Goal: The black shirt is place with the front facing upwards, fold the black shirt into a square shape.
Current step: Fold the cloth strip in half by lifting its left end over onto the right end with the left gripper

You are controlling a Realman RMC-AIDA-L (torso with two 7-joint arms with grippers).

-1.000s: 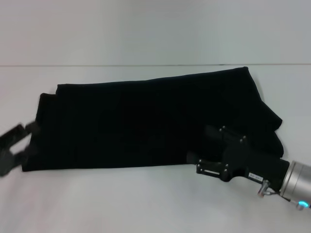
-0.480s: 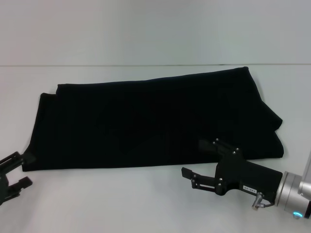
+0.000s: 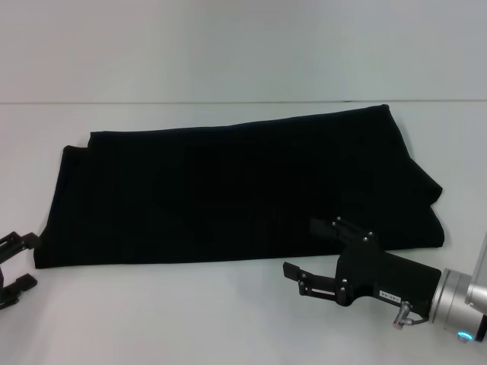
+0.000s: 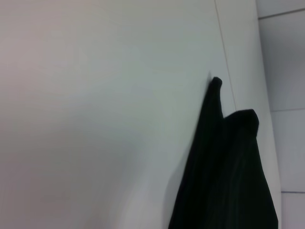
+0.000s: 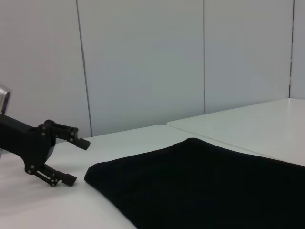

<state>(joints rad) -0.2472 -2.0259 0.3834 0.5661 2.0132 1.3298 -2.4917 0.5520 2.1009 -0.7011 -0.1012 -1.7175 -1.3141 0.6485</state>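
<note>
The right gripper (image 3: 301, 248) is seen parted wide and empty, one finger over the shirt's (image 3: 228, 190) near hem, the other over bare table (image 3: 190, 312) just in front of it, so the hem lies between the two. Nothing is gripped. The left gripper (image 3: 17, 261) is found low at the table's left edge, also spread and holding nothing, just off the shirt's near left corner; in the right wrist view it (image 5: 64, 157) is caught side-on, fingers apart, close beside that corner with a sliver of table between. The shirt is laid flat mid-table as a long dark band, its long axis running left to right and rising slightly toward the right; no lettering or label can be made out. From the right claw the cloth lies forward, away from the robot; from the left claw, mainly to the right. The band is judged folded lengthwise already, with the crosswise fold left to be made. For that, either end would have to be carried along the axis; each gripper is nearer its own end.
</note>
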